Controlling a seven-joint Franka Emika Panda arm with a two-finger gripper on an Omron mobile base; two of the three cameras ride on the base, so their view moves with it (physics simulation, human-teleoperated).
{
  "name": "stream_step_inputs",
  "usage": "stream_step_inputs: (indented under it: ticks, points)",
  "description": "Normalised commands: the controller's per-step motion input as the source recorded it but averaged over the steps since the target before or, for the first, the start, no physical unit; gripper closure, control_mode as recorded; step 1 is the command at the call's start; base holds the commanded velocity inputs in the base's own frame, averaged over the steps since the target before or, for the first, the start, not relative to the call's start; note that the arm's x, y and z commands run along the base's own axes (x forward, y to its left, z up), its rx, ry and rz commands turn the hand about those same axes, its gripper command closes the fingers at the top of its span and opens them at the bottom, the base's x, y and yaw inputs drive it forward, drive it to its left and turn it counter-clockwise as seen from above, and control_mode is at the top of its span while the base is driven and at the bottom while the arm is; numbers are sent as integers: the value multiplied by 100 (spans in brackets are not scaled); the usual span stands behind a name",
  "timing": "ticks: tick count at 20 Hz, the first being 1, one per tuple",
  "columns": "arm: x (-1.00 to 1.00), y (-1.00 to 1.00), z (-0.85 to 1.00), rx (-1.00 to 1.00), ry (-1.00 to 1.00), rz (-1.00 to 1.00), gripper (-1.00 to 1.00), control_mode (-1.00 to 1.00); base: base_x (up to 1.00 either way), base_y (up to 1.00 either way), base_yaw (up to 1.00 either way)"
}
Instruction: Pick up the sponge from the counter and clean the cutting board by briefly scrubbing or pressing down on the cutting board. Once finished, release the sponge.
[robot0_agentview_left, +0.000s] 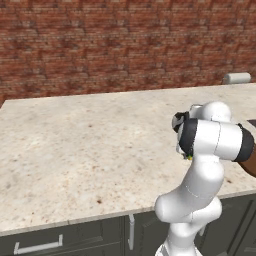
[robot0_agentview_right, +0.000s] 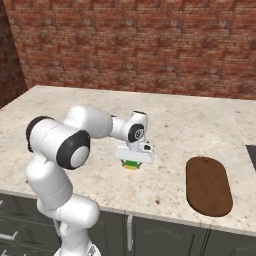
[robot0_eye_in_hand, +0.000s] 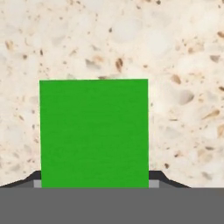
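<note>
1. The gripper (robot0_agentview_right: 133, 161) is shown lowered over the sponge (robot0_agentview_right: 131, 164) on the counter (robot0_agentview_right: 70, 107), near the middle of the right base view. Green and a thin yellow underside are visible just beneath the white hand.
2. In the hand view, the sponge (robot0_eye_in_hand: 93, 133) is seen as a bright green block reaching down to 6 o'clock, with a dark finger tip (robot0_eye_in_hand: 30, 179) at either lower corner. The jaws are judged to be pinching the sponge from both sides, since each tip lies flush against a flank of the block.
3. Whether the sponge rests on the stone or is raised slightly off it cannot be told; in the right base view it appears at or very near the surface.
4. The cutting board (robot0_agentview_right: 208, 185) is shown lying flat on the counter at about 4 o'clock from the gripper in the right base view, well apart from it, close to the front edge. Nothing is seen on it.
5. Done, as judged: the approach and the closing of the jaws on the sponge.
6. Left, as judged: the lift, the carry across to the cutting board, a brief press or scrub on its surface, and the release.
7. In the left base view, a grey cylinder (robot0_agentview_left: 236, 78) is seen at the back of the counter at about 2 o'clock, clear of the work.
</note>
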Motion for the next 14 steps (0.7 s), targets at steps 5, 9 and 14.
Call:
stream_step_inputs:
  ticks: [5,9,14]
  points:
    - [0,25,-33,0,-10,1,100,-100,0,0,0]
    - [0,0,-31,0,-9,1,100,-100,0,0,0]
    - [0,4,-15,0,-5,1,100,-100,0,0,0]
